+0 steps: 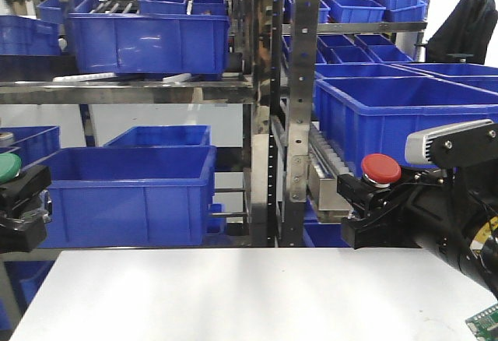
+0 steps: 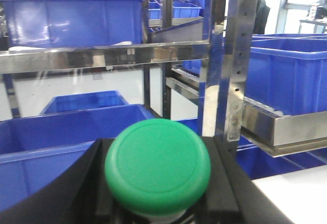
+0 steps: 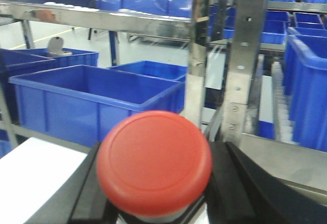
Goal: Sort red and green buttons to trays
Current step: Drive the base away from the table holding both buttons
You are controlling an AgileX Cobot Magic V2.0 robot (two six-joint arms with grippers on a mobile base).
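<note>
My left gripper (image 1: 17, 189) is shut on the green button (image 1: 8, 166) at the left edge of the front view, held above the table. In the left wrist view the green cap (image 2: 157, 166) fills the space between the black fingers (image 2: 76, 193). My right gripper (image 1: 372, 201) is shut on the red button (image 1: 380, 169) at the right, also above the table. In the right wrist view the red cap (image 3: 154, 161) sits between the black fingers (image 3: 245, 193). The trays are in view.
A white table (image 1: 249, 294) lies below both arms. Behind it stands a metal rack (image 1: 268, 107) holding deep blue crates (image 1: 128, 189) on several shelves. A green circuit board (image 1: 484, 324) shows at the table's right corner.
</note>
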